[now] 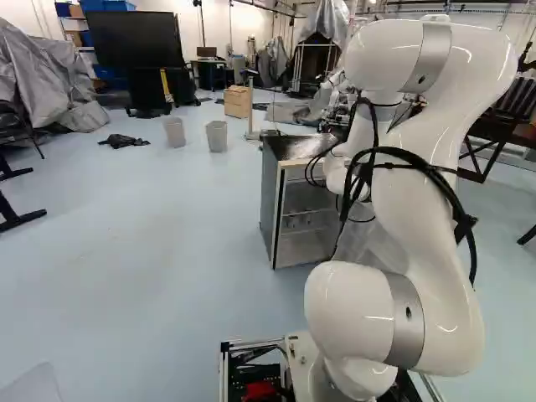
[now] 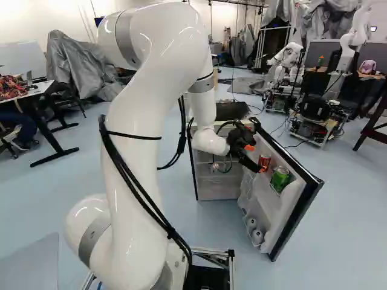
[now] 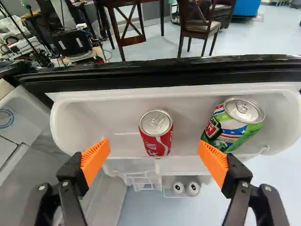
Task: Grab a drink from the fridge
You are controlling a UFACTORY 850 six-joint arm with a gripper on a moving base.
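Red drink can (image 3: 156, 133) and green drink can (image 3: 233, 124) make two, on one shelf of the open fridge door (image 2: 269, 205), the green leaning, nearer and further right. Two fingers (image 2: 250, 147) stand wide apart, the red can ahead between them, untouched. Two white round-topped items (image 3: 178, 188) sit lower. Only the left base view shows two grey bins (image 1: 216, 136), far left; it hides both cans.
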